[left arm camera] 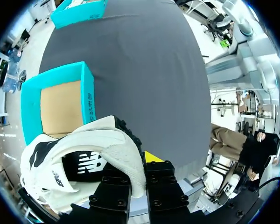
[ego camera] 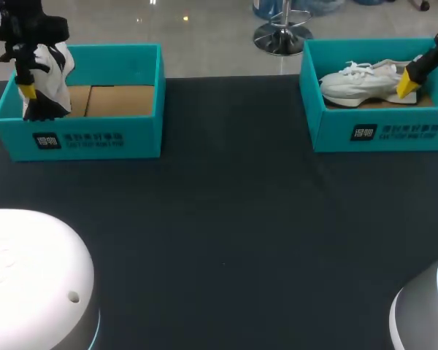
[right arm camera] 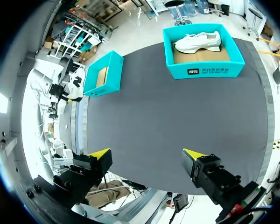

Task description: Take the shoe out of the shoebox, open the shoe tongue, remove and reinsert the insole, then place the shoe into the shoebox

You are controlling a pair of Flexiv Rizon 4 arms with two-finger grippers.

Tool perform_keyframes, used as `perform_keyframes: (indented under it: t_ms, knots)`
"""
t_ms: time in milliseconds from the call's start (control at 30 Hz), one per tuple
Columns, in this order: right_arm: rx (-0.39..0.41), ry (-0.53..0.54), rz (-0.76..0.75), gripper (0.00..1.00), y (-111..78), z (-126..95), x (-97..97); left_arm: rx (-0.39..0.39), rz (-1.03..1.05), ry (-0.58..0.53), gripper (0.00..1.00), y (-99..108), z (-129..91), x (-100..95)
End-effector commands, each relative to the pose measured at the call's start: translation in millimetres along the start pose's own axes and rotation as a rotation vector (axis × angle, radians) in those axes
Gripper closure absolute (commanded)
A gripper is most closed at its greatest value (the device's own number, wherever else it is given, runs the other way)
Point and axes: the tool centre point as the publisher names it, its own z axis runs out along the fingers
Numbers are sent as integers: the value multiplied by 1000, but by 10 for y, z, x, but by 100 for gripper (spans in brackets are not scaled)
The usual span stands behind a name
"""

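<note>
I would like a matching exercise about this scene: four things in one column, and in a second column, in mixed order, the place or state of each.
Column 1
1. left tool
2. right tool
3. white shoe
4. left shoebox

Column 2
A. lies in the right shoebox
B. open, holding nothing
C. brown floor showing
D. shut on the black-and-white shoe

Pairs: 1-D, 2-B, 3-A, 4-C

Bright, even overhead light on matte table (ego camera: pixel 226 219).
</note>
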Motion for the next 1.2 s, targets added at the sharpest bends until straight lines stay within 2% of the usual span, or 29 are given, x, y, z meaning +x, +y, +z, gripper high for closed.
perform_keyframes:
  t_ms: [33,67,100,200,333,567,1200]
  knots:
    - [5,-3,1,0,28,-2,14,-120,497,-39,100,243,-18,-145]
    - [5,-3,1,0,28,-2,14,-135,619,-46,100,310,-13,-145]
    - [5,-3,1,0,28,-2,14,-138,678,-94,100,384,-15,-140]
    - [5,-3,1,0,28,-2,14,-200,882,-133,100,589,-22,-156]
    - [5,-3,1,0,28,-2,14,-349,1085,-70,100,754,11,-198]
    - [5,-3,1,0,28,-2,14,-487,1508,90,100,1009,84,-195]
    - [5,-3,1,0,28,-2,14,-487,1508,90,100,1009,84,-195]
